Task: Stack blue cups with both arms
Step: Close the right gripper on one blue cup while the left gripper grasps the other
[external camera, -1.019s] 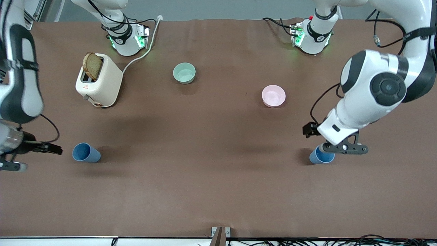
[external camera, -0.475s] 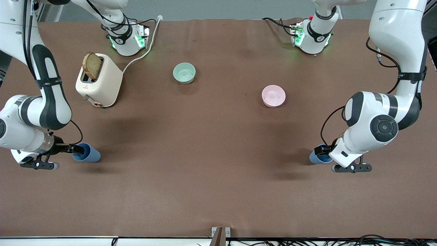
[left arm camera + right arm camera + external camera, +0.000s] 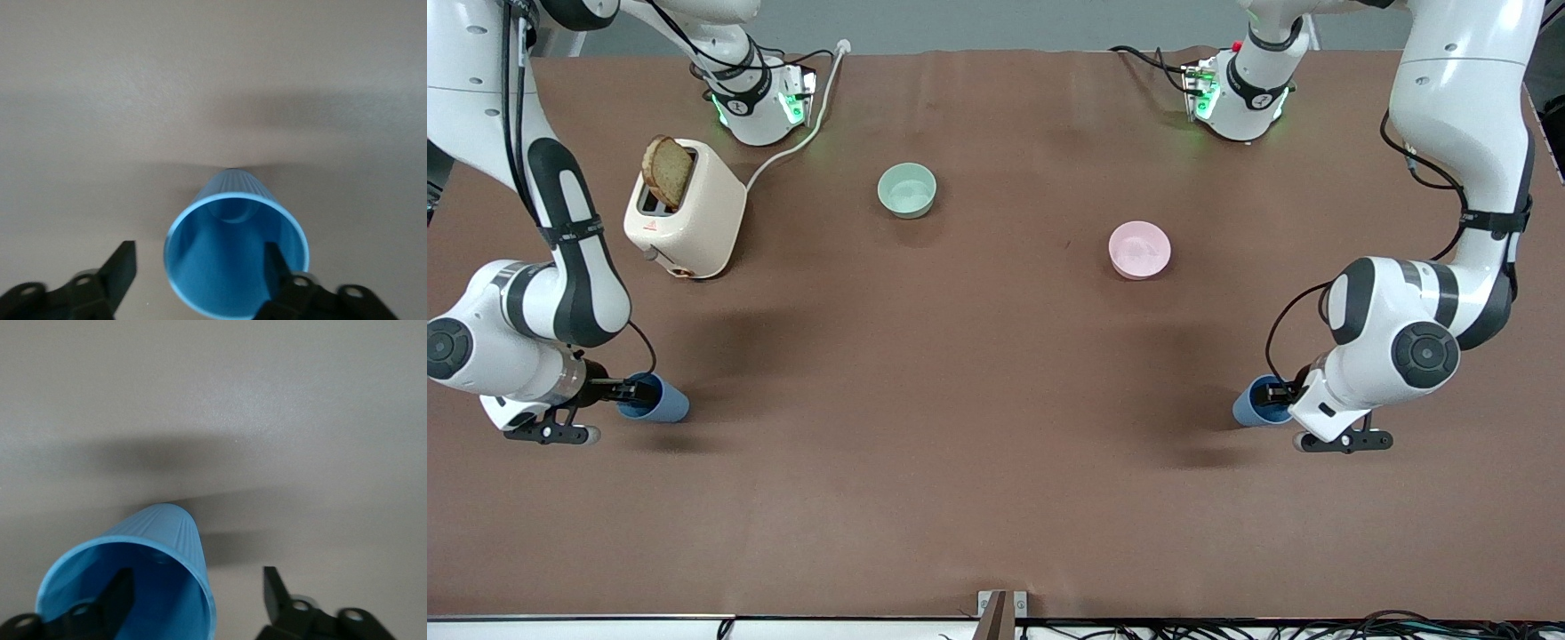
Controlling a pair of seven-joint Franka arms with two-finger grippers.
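Two blue cups stand unstacked and well apart, one cup (image 3: 656, 402) at the right arm's end with the right gripper (image 3: 630, 389) spread across its rim, the other cup (image 3: 1254, 404) at the left arm's end with the left gripper (image 3: 1282, 391) spread likewise; gripping, lifting, stacking all remain.
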